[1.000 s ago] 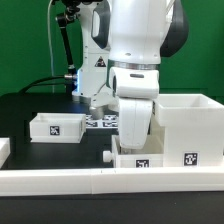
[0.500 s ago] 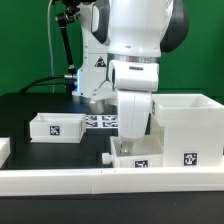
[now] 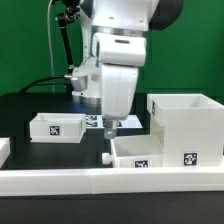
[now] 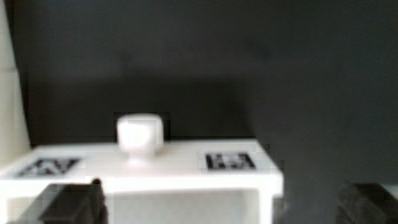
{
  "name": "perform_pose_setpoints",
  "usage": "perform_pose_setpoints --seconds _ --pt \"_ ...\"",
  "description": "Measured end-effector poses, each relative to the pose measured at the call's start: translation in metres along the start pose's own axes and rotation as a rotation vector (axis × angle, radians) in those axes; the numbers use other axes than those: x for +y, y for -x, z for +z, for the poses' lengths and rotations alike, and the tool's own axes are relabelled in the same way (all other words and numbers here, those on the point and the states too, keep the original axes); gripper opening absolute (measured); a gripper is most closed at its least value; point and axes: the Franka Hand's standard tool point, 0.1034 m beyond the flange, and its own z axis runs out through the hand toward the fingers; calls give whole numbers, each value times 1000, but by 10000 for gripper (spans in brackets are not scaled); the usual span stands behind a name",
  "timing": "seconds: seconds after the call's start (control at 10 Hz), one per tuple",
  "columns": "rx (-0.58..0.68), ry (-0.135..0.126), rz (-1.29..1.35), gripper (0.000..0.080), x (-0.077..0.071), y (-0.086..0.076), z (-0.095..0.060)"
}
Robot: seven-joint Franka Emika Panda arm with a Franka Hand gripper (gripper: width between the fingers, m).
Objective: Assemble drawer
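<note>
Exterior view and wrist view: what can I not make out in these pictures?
Marker board, exterior view: partly hidden behind the arm.
Tray, wrist view: its tags are blurred, so their patterns are unreadable.
Box shell, exterior view: its inside is hidden by its own walls.

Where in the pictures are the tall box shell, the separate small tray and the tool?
tall box shell [image 3: 195,130]: exterior view, on its front wall.
small tray [image 3: 55,128]: exterior view, on its tagged front wall.
tool [image 3: 109,128]: exterior view, between its fingertips.
</note>
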Motion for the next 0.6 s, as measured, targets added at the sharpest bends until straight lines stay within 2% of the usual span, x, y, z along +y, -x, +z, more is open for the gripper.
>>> perform_pose_setpoints --seconds 0.1,0.3,0.5,0.6 --pt "-5 -21 -6 649 4 4 8" --pt "-3 -21 -3 649 4 6 9" --pt "28 -25 -20 649 4 21 11" --pt "76 -19 -22 649 11 26 14"
